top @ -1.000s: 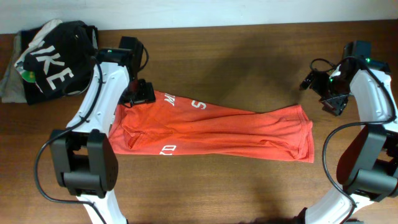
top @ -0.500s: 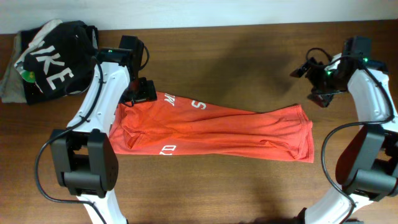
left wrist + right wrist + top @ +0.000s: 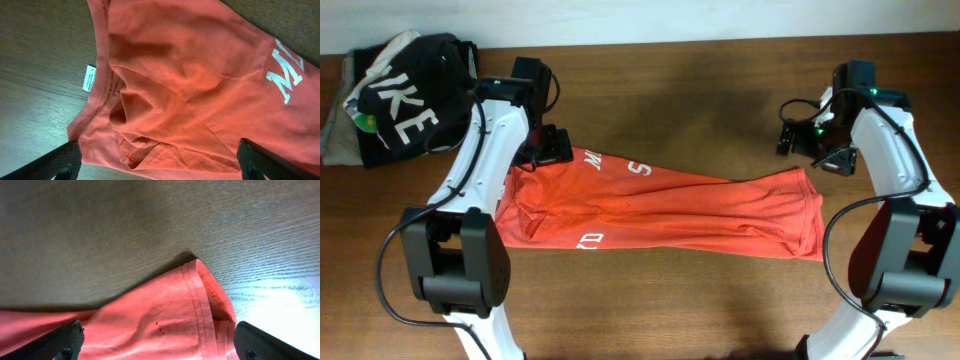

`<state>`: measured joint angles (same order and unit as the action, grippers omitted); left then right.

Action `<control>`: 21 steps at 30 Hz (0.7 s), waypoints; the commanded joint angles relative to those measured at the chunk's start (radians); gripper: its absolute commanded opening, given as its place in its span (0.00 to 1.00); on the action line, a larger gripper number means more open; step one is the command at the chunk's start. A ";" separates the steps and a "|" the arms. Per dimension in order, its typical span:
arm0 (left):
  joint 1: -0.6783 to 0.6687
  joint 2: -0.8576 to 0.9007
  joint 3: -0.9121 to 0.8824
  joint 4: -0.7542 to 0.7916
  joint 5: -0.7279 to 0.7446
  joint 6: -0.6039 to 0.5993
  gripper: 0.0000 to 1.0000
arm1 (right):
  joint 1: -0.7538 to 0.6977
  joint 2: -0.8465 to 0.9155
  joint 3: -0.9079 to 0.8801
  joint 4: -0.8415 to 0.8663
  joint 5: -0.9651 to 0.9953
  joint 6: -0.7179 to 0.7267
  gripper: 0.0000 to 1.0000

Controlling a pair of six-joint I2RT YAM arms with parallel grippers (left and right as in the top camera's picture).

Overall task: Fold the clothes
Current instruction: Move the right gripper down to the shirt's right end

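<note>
1. Overhead: the red-orange T-shirt (image 3: pixel 660 205) lies as a long narrow band on the wooden table (image 3: pixel 700 80). Its long axis runs from 9 o'clock to 3 o'clock and dips a little toward 4. The neck end points to 9 o'clock and the hem end to 3. The left gripper (image 3: pixel 548 148) hangs over the band's 10 o'clock corner. The right gripper (image 3: pixel 815 148) hovers just off the hem end, toward 12 o'clock from it. Each arm is nearest its own end of the shirt. A black garment (image 3: pixel 405 90) with white letters sits on a grey-beige garment (image 3: pixel 335 125) at 10 o'clock, well apart from the work.

2. Left wrist: the left gripper (image 3: pixel 160 167) has its jaws spread wide and holds nothing, with one of its fingers (image 3: pixel 55 162) in each bottom corner. The T-shirt (image 3: pixel 200 90) fills the view toward 12 o'clock from the jaws. The ribbed collar (image 3: pixel 101 60) runs down the 9 o'clock side, with the neck label (image 3: pixel 89 78) beside it. White print (image 3: pixel 285 75) shows at 3 o'clock.

3. Right wrist: the right gripper (image 3: pixel 157 347) is likewise fully spread and empty. The hem corner (image 3: pixel 200 280) of the T-shirt (image 3: pixel 150 325) peaks toward 12 o'clock from the jaws, with bare table beyond. I judge that the next move depends on this corner, which lies between the fingers and ahead of them, so the arm would need to come down for a pinch.
</note>
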<state>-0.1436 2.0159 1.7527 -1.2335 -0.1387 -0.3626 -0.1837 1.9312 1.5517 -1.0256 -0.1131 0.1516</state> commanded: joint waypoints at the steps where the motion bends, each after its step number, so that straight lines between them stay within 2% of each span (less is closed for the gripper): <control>1: 0.000 -0.010 0.009 -0.005 0.016 -0.003 0.99 | -0.059 0.044 -0.011 -0.007 -0.043 -0.067 0.99; 4: 0.000 -0.010 0.009 -0.009 0.016 -0.003 0.99 | -0.157 0.056 -0.011 -0.038 -0.069 -0.096 0.99; 7: 0.000 -0.010 0.009 -0.008 0.017 -0.003 0.99 | -0.250 0.056 -0.013 -0.117 -0.279 -0.287 0.99; 8: 0.000 -0.010 0.009 -0.008 0.017 -0.003 0.99 | -0.261 0.056 -0.020 -0.134 -0.291 -0.306 0.98; 10: 0.000 -0.010 0.009 -0.008 0.020 -0.003 0.99 | -0.277 0.056 -0.069 -0.146 -0.296 -0.309 0.99; 14: 0.000 -0.010 0.009 -0.008 0.020 -0.003 0.99 | -0.275 0.056 -0.225 -0.058 -0.326 -0.311 0.99; 21: 0.000 -0.010 0.009 0.007 0.024 -0.003 0.99 | -0.266 0.056 -0.358 0.006 -0.459 -0.312 0.99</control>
<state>-0.1436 2.0159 1.7527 -1.2316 -0.1280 -0.3626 -0.4633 1.9736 1.2530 -1.0351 -0.4892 -0.1417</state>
